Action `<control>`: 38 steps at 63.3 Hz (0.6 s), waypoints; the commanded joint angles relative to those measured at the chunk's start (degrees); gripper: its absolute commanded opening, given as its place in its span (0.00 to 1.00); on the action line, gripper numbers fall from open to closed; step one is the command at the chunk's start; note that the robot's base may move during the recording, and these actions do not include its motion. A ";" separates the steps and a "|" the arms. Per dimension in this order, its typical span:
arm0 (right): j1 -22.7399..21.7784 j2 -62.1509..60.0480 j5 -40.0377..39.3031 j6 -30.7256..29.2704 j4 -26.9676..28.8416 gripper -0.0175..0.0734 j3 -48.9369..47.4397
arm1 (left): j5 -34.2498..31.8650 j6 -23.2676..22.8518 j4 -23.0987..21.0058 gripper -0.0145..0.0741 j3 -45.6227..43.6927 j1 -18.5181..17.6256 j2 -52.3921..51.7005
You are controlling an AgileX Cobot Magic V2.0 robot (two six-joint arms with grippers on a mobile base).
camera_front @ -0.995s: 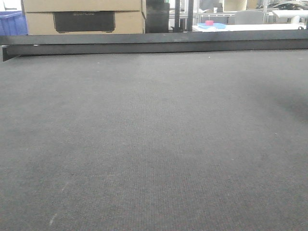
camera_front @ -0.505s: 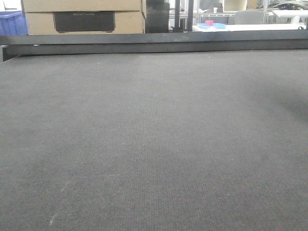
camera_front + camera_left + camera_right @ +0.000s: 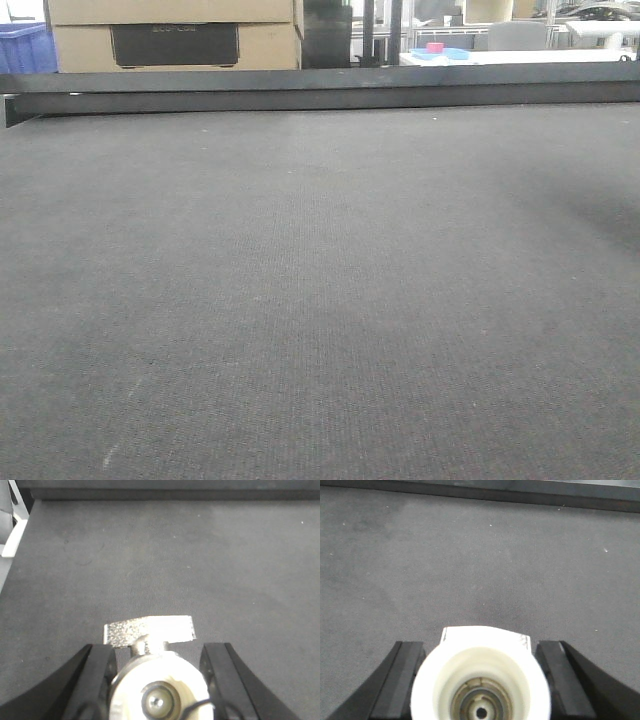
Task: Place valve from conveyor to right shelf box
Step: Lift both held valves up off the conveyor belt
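1. The conveyor (image 3: 320, 300) fills my front view with dark grey weave. Its black rail (image 3: 320, 92) runs across the far edge.
2. Beyond the rail I see a cardboard box (image 3: 270, 45).
3. My left gripper (image 3: 157, 647) is over the belt, its black fingers (image 3: 97, 680) pressed against both sides of the valve (image 3: 157, 685), pinching it end-on to the camera.
4. My right gripper (image 3: 480, 645) flanks a white-capped round part (image 3: 480, 670). The cap hides the inner finger faces, so I cannot tell whether it grips.
5. The valve's silvery lever (image 3: 148, 631) lies crosswise beyond its body.

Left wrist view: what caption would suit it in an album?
Left tool holding a white-capped valve, silvery lever showing, over the dark grey conveyor.
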 commanded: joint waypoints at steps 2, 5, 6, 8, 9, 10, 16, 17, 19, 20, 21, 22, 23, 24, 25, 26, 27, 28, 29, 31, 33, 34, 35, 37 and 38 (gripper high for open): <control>-0.17 -0.77 -4.05 -0.35 0.40 0.02 -1.03 | -3.07 -0.46 -0.89 0.04 -0.50 0.31 -0.44; -0.17 -0.77 -4.05 -0.35 0.40 0.02 -1.03 | -3.07 -0.46 -0.89 0.04 -0.50 0.31 -0.44; -0.17 -0.77 -4.05 -0.35 0.40 0.02 -1.03 | -3.07 -0.46 -0.89 0.04 -0.50 0.31 -0.44; -0.17 -0.77 -4.05 -0.35 0.40 0.02 -1.03 | -3.20 -0.46 -0.89 0.04 -0.50 0.31 -0.44; -0.17 -0.77 -4.05 -0.35 0.40 0.02 -1.03 | -3.20 -0.46 -0.89 0.04 -0.50 0.31 -0.44; -0.17 -0.77 -4.05 -0.35 0.40 0.02 -1.03 | -3.20 -0.46 -0.89 0.04 -0.50 0.31 -0.44; -0.17 -0.77 -4.05 -0.35 0.40 0.02 -1.03 | -3.20 -0.46 -0.89 0.04 -0.50 0.31 -0.44; -0.17 -0.77 -4.05 -0.35 0.40 0.02 -1.03 | -3.20 -0.46 -0.89 0.04 -0.50 0.31 -0.44; -0.17 -0.77 -4.05 -0.35 0.40 0.02 -1.03 | -3.20 -0.46 -0.89 0.04 -0.50 0.31 -0.44; -0.17 -0.77 -4.05 -0.35 0.40 0.02 -1.03 | -3.20 -0.46 -0.89 0.04 -0.50 0.31 -0.44; -0.17 -0.77 -4.05 -0.35 0.40 0.02 -1.03 | -3.20 -0.46 -0.89 0.04 -0.50 0.31 -0.44; -0.17 -0.77 -4.05 -0.35 0.40 0.02 -1.03 | -3.20 -0.46 -0.89 0.04 -0.50 0.31 -0.44; -0.17 -0.77 -4.05 -0.35 0.40 0.02 -1.03 | -3.20 -0.46 -0.89 0.04 -0.50 0.31 -0.44; -0.17 -0.77 -4.05 -0.35 0.40 0.02 -1.03 | -3.20 -0.46 -0.89 0.04 -0.50 0.31 -0.44; -0.17 -0.77 -4.05 -0.35 0.40 0.02 -1.03 | -3.20 -0.46 -0.89 0.04 -0.50 0.31 -0.44; -0.17 -0.77 -4.05 -0.35 0.40 0.02 -1.03 | -3.20 -0.46 -0.89 0.04 -0.50 0.31 -0.44; -0.17 -0.77 -4.05 -0.35 0.40 0.02 -1.03 | -3.20 -0.46 -0.89 0.04 -0.50 0.31 -0.44; -0.17 -0.77 -4.05 -0.35 0.40 0.02 -1.03 | -3.20 -0.46 -0.89 0.04 -0.50 0.31 -0.44; -0.17 -0.77 -4.05 -0.35 0.40 0.02 -1.03 | -3.20 -0.46 -0.89 0.04 -0.50 0.31 -0.44; -0.17 -0.77 -4.05 -0.35 0.40 0.02 -1.03 | -3.20 -0.46 -0.89 0.04 -0.50 0.31 -0.44; -0.17 -0.77 -4.05 -0.35 0.40 0.02 -1.03 | -3.20 -0.46 -0.89 0.04 -0.50 0.31 -0.44; -0.17 -0.77 -4.05 -0.35 0.40 0.02 -1.03 | -3.20 -0.46 -0.89 0.04 -0.50 0.31 -0.44; -0.17 -0.77 -4.05 -0.35 0.40 0.02 -1.03 | -3.20 -0.46 -0.89 0.04 -0.50 0.31 -0.44; -0.17 -0.77 -4.05 -0.35 0.40 0.02 -1.03 | -3.20 -0.46 -0.89 0.04 -0.50 0.31 -0.44; -0.17 -0.77 -4.05 -0.35 0.40 0.02 -1.03 | -3.20 -0.46 -0.89 0.04 -0.50 0.31 -0.44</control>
